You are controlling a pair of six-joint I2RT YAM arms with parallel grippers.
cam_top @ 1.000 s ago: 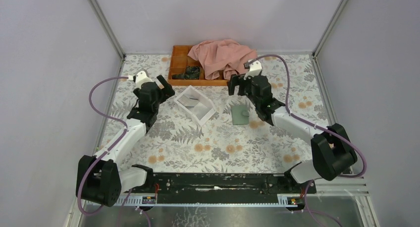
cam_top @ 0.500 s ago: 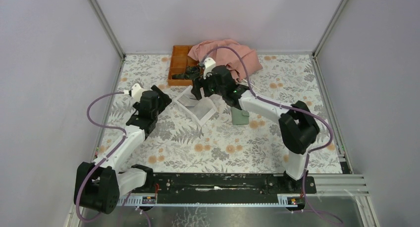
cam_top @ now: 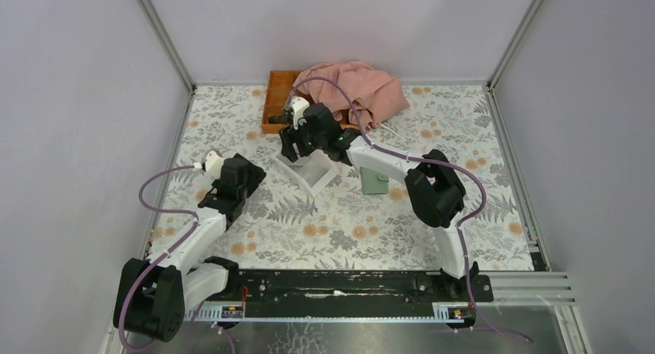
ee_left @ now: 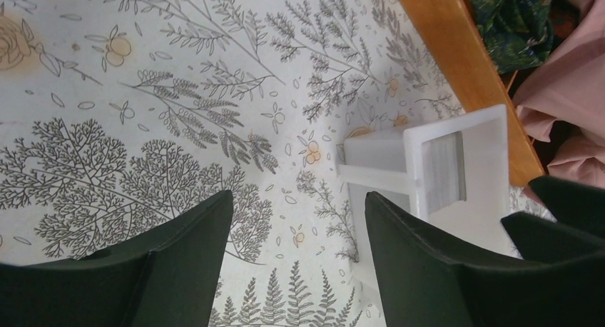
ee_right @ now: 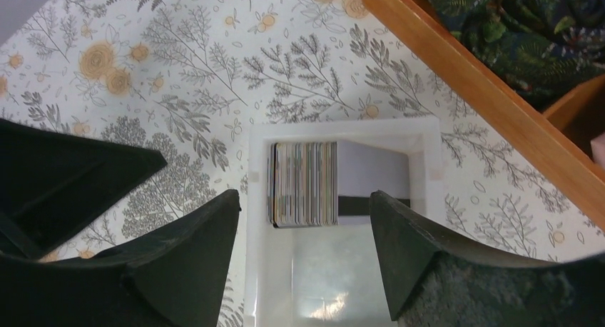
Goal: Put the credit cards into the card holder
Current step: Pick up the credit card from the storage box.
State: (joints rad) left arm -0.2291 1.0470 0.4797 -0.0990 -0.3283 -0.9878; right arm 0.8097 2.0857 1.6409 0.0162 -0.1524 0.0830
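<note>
Cards [ee_right: 303, 184] stacked in white box [ee_right: 428, 138]: seen from both wrists; left fingers [ee_left: 178, 263], right fingers [ee_right: 178, 270] spread.

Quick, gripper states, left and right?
Left gripper: open, holding nothing.
Right gripper: open, holding nothing, above the credit cards in the white box.

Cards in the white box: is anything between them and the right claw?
Nothing visible. The right gripper hangs open directly above the cards, which stand on edge in the open-topped white box. Only the box's walls surround them.
</note>
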